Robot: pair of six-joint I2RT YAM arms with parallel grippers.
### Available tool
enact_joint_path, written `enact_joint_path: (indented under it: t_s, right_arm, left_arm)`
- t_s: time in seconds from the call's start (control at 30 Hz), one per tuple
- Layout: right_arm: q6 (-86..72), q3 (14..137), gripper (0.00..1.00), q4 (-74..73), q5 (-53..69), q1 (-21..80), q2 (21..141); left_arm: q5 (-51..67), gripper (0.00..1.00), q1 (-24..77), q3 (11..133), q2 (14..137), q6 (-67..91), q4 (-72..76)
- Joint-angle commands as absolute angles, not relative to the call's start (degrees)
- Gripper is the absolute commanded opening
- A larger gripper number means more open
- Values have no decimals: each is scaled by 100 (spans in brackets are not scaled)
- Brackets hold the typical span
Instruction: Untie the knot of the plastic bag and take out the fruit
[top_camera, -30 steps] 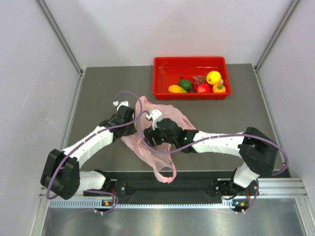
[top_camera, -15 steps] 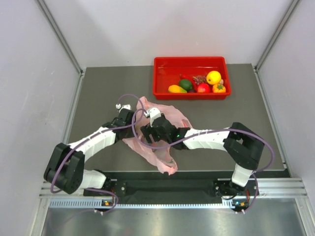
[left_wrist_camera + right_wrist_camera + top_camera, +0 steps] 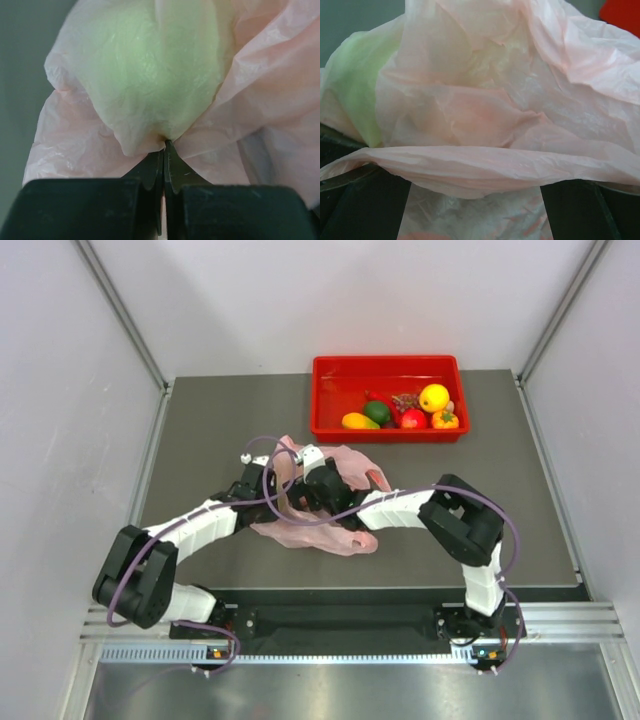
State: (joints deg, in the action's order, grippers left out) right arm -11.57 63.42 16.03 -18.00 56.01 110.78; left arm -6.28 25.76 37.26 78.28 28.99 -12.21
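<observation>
The pale-pink plastic bag (image 3: pixel 322 536) lies crumpled in the middle of the table between both arms. My left gripper (image 3: pixel 165 144) is shut on a pinch of its film, just below a green fruit (image 3: pixel 150 65) that shows through the plastic. My right gripper (image 3: pixel 475 172) stands open, jaws wide apart, with a fold of the bag (image 3: pixel 485 162) draped across them. That same green fruit (image 3: pixel 355 85) shows at the left of the right wrist view. From above, the left gripper (image 3: pixel 262 490) and right gripper (image 3: pixel 313 483) sit close together over the bag. I cannot make out the knot.
A red tray (image 3: pixel 388 364) stands at the back of the table, holding a round yellow fruit (image 3: pixel 434 397), a dark green one (image 3: pixel 377 411) and several others. Its corner (image 3: pixel 622 15) shows top right in the right wrist view. Metal rails run along the table's sides.
The right gripper moved away from me into the bag while its jaws opened wider. The bag's tail near the front edge was drawn up and the bag flattened out. The left gripper stayed shut.
</observation>
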Motion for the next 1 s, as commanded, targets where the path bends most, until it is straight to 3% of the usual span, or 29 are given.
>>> enact_joint_path:
  t_s: [0.0,0.2,0.27,0.3,0.37,0.4,0.47,0.73,0.97]
  right_arm:
    - [-985,6653,100,2346,-1503,5537,11320]
    - [-923,6987,100,2618,-1134,5493,11715]
    - [-949,6987,92,2777,-959,5476,11812]
    - [-967,7022,87,2803,-906,5458,11839]
    - [-1106,7066,58,2777,-791,5388,11900]
    - [-1168,7066,38,2769,-774,5353,11909]
    - [-1222,7005,27,2760,-712,5291,11839]
    - [-1125,5425,24,3058,-949,5291,10514]
    - [-1020,4298,11,2033,-870,5274,8538]
  left_arm:
    - [-387,0,2566,3604,7857,2777,-914]
    - [-185,0,2566,3577,7901,2742,-791]
    - [-123,0,2566,3603,7901,2733,-809]
    - [-88,0,2566,3638,7927,2707,-922]
    - [-53,0,2566,3700,7954,2707,-984]
    - [-44,0,2566,3700,7945,2707,-993]
    - [-79,0,2566,3700,7910,2716,-984]
    - [-263,0,2558,3691,7735,2856,-1134]
    - [-554,0,2549,3700,7401,2997,-1327]
